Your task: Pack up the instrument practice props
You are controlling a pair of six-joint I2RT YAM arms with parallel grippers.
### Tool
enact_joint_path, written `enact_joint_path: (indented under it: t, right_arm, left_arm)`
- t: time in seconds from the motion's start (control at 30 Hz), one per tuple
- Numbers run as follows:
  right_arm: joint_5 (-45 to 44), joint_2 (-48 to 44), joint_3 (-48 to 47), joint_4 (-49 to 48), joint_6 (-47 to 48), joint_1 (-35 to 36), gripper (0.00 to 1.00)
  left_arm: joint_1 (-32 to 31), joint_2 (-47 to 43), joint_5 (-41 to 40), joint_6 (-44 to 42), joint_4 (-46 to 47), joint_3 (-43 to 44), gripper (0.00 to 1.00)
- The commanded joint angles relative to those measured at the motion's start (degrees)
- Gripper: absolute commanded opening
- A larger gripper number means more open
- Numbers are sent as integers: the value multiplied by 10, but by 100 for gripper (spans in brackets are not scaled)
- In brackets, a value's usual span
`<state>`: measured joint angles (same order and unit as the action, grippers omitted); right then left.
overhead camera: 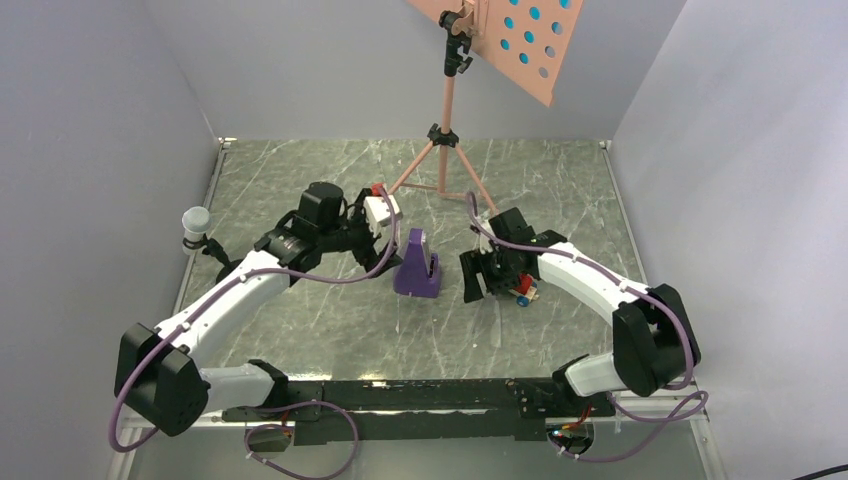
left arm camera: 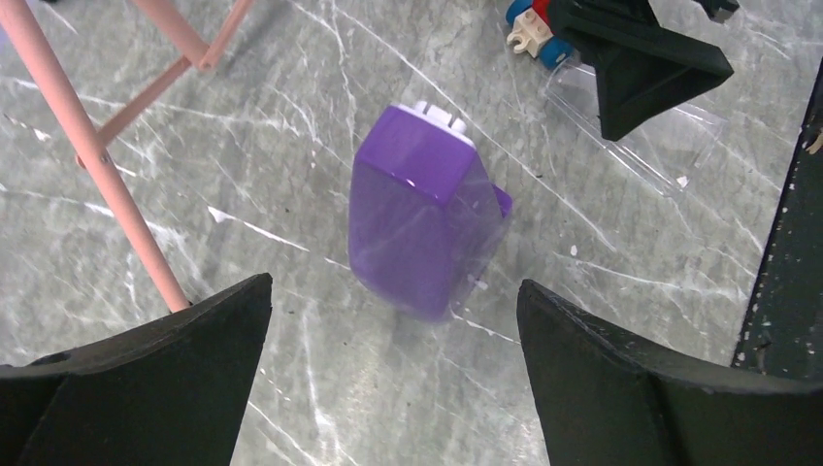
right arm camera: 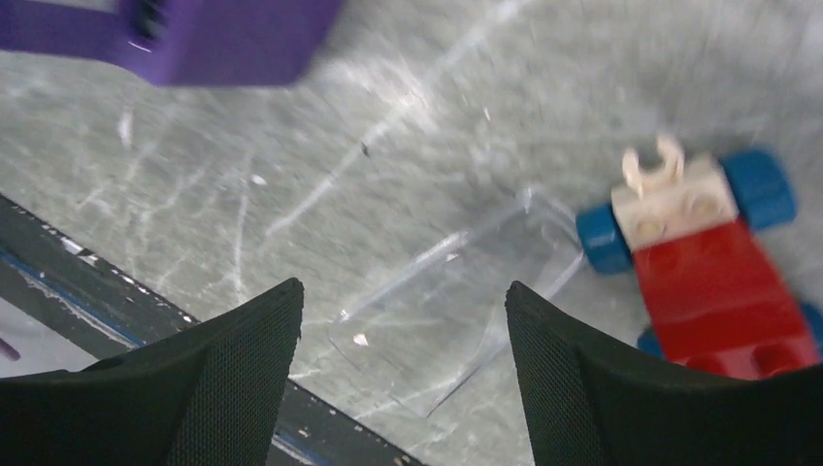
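Left gripper (left arm camera: 393, 301) released: purple metronome (left arm camera: 417, 214) ahead, centred, clear gaps both sides. Right gripper (right arm camera: 403, 291) released: red car (right arm camera: 713, 282) beside one finger.

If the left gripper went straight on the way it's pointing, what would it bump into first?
Most likely the small purple pyramid-shaped metronome. In the wrist view it stands on the grey marbled table, right in line between the open fingers of the left gripper. I can't tell how far off it is.
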<state>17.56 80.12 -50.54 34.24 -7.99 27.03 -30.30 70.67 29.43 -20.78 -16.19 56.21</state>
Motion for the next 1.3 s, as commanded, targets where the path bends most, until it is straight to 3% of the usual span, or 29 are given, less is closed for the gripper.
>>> enact_joint_path:
  t: [0.0,0.07,0.17,0.37,0.57,0.73,0.97,1.0,1.03,1.1,1.13,1.27]
  right_arm:
    - [-61,-5,38,54,-101,-2,79]
    - [-75,4,43,64,-128,-2,95]
    - [-100,16,35,85,-165,-2,96]
    - [-111,69,27,83,-230,-1,82]
    - [-141,140,-2,63,-253,16,81]
    - [-157,186,-9,84,-276,41,71]
    - [-144,236,10,109,-336,60,51]
    - [-133,248,10,104,-343,62,45]
    - [-112,260,10,95,-345,64,25]
    - [-98,269,1,87,-350,69,4]
    - [-96,266,-8,87,-346,70,0]
    - [-110,205,-61,119,-281,70,0]
  left_arm:
    - [-1,-31,-19,66,18,-22,99]
    - [-1,-35,-15,79,26,-32,99]
    - [-1,-41,-12,91,44,-45,99]
    - [-1,-56,-14,106,57,-63,99]
    - [0,-77,-34,121,84,-81,99]
    - [-1,-96,-46,123,103,-89,99]
    - [0,-127,-69,122,110,-106,99]
    - [0,-130,-70,123,112,-109,99]
    - [-1,-132,-72,123,116,-111,99]
    - [0,-134,-76,126,119,-113,99]
    - [0,-135,-76,126,119,-111,99]
    - [0,-136,-57,112,107,-97,99]
